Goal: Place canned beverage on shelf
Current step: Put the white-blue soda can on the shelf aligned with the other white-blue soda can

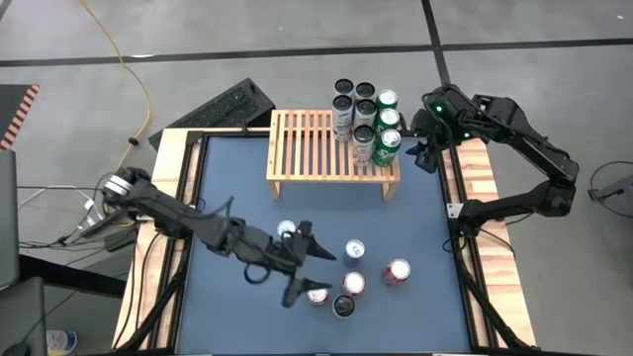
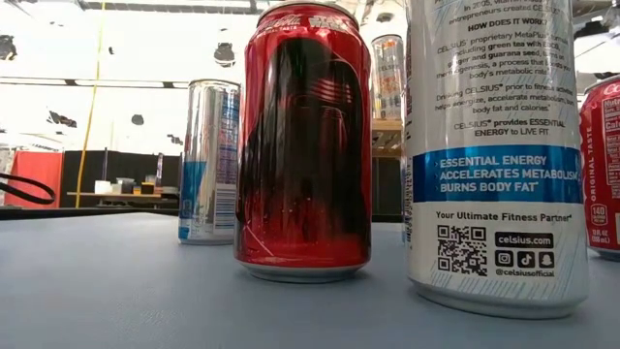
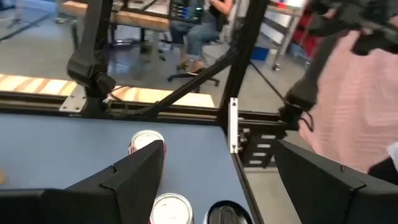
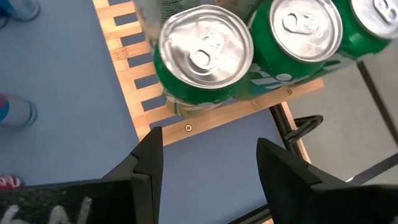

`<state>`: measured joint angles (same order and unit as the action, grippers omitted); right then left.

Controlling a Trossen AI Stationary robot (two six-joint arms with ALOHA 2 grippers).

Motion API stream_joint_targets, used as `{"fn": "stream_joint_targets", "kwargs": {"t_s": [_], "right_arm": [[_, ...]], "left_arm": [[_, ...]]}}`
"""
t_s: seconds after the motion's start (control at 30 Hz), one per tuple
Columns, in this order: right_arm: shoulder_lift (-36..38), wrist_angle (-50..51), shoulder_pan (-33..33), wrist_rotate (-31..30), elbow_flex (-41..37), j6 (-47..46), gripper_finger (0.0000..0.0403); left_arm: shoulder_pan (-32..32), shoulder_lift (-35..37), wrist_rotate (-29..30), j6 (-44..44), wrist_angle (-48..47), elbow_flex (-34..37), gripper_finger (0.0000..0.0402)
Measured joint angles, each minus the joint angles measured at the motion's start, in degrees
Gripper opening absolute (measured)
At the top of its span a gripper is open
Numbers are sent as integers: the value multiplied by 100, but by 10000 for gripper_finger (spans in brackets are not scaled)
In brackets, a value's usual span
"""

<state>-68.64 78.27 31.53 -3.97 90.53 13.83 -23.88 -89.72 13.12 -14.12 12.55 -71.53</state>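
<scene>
Wooden shelf (image 1: 315, 148) apparently lengthwise left-right

In the low view the tall white Celsius can (image 2: 499, 145) is cut off at the picture's top, a red can (image 2: 603, 165) is sliced by the right edge, and the light-wood slatted shelf (image 2: 387, 126) shows only as a sliver between cans. In the left wrist view a dark-topped can (image 3: 225, 214) is clipped by the bottom edge (its label cannot be read). In the right wrist view the outermost green can (image 4: 373, 22) runs off the corner.
</scene>
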Motion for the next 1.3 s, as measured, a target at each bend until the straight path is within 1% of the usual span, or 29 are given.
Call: {"fn": "stream_joint_targets", "kwargs": {"t_s": [0.07, 0.17, 0.2, 0.23, 0.33, 0.43, 0.5, 0.6, 0.7, 0.87, 0.97, 1.0, 1.07, 1.23, 1.3], "right_arm": [[0, 17, 0, 2, 1, 201, 196], [0, 18, 0, 4, 1, 431, 195], [0, 19, 0, 6, 1, 502, 195], [0, 18, 8, 7, 1, 575, 195], [0, 14, 11, 7, 1, 613, 195], [0, 21, 17, 23, 1, 730, 195], [0, 36, 17, 76, 1, 769, 195], [0, 58, 17, 242, 1, 771, 195], [0, 66, 15, 279, 1, 770, 195], [2, 80, 15, 282, 3, 769, 195], [2, 81, 15, 283, 3, 766, 195], [2, 82, 15, 284, 3, 766, 195], [2, 84, 15, 287, 3, 764, 195], [2, 91, 15, 341, 3, 725, 195], [2, 107, 16, 499, 3, 719, 195]], "left_arm": [[-152, -216, 386, -16, 249, 2, 293], [-365, -600, 1191, -36, 846, -37, 293], [-402, -747, 1372, -29, 871, -142, 293], [-433, -905, 1433, 28, 828, -271, 293], [-463, -1390, 1403, 86, 389, -846, 293], [-463, -1949, 1241, 28, -216, -1594, 293], [-463, -2329, 1204, 136, -647, -2129, 293], [-464, -2743, 1322, 288, -1448, -2834, 293], [-524, -3019, 1563, -112, -2211, -3314, 293], [-755, -3160, 1933, -1172, -2394, -3441, 293], [-928, -3147, 2577, -1560, -2610, -3453, 293], [-985, -3147, 2788, -1609, -2657, -3452, 293], [-1076, -3149, 3009, -1613, -2652, -3449, 293], [-1222, -3239, 3285, -1562, -2605, -3453, 293], [-1233, -3371, 3317, -1562, -2610, -3451, 293]]}}
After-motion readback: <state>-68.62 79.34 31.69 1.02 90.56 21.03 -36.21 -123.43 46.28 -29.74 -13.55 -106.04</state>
